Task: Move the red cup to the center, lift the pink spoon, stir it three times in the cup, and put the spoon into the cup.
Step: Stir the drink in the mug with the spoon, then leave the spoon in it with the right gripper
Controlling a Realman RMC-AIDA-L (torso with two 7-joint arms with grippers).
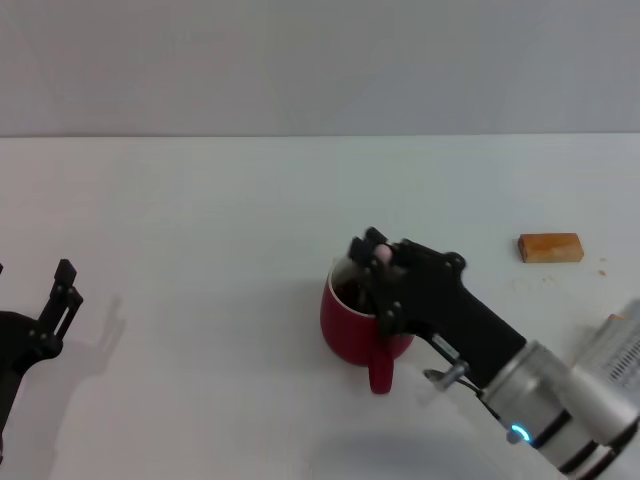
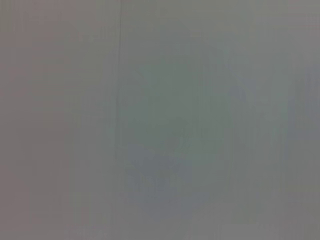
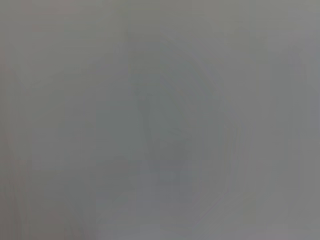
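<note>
we find the red cup (image 1: 352, 325) near the middle of the white table (image 1: 200, 220), upright, its loop handle turned toward us and a dark liquid inside. our right gripper (image 1: 372, 256) hangs right over the cup's mouth, fingers drawn close around a small pale pink thing that we take to be the end of the pink spoon (image 1: 381, 255); the rest of it is hidden behind the fingers, so that is probably, not certainly, the handle. our left gripper (image 1: 55, 300) sits parked at the table's left edge, well apart from the cup, fingers spread and holding nothing. an orange-tan wooden block (image 1: 550, 247) lies off to the right. both wrist views show only grey haze.

we judge the cup heavy, rigid and glossy, so slippery on its rounded wall and breakable; its handle or rim is the safer hold. the spoon looks light, stiff and thin, best pinched high on the pink handle, and apt to pivot in a loose grip while stirring.
</note>
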